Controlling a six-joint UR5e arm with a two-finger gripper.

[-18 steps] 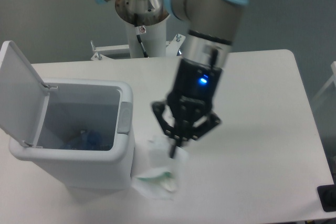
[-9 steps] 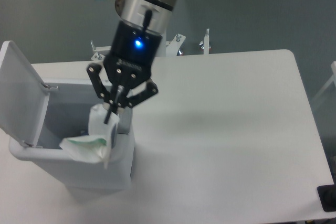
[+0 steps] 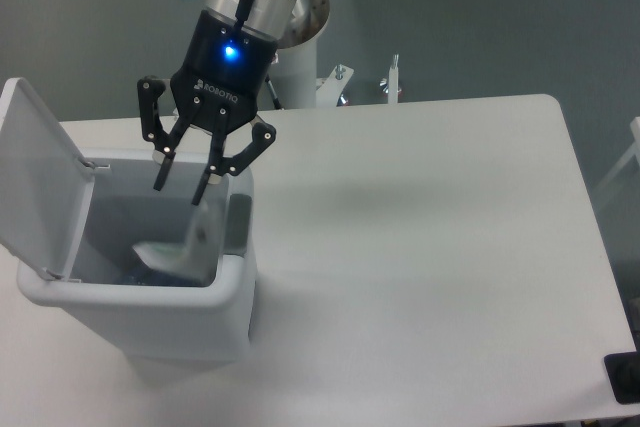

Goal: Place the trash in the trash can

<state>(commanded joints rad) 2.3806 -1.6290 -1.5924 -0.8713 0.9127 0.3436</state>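
My gripper (image 3: pixel 180 187) hangs open over the trash can (image 3: pixel 150 322), a white bin with its lid (image 3: pixel 35 172) swung up at the left and a grey push tab (image 3: pixel 237 222) on its right rim. A white crumpled piece of trash (image 3: pixel 180 247) with a greenish edge sits inside the bin, just below the fingertips and apart from them. Something blue shows dimly at the bin's bottom (image 3: pixel 135 277). I cannot make out a bottle.
The white table (image 3: pixel 430 277) stretches to the right of the bin. The arm's base post (image 3: pixel 295 57) stands behind the table's far edge, with metal brackets (image 3: pixel 390 82) beside it. A dark object (image 3: pixel 622 379) sits at the table's front right corner.
The gripper carried the white trash from the table beside the bin up over the bin's opening, then opened. The trash dropped from the fingers into the bin.
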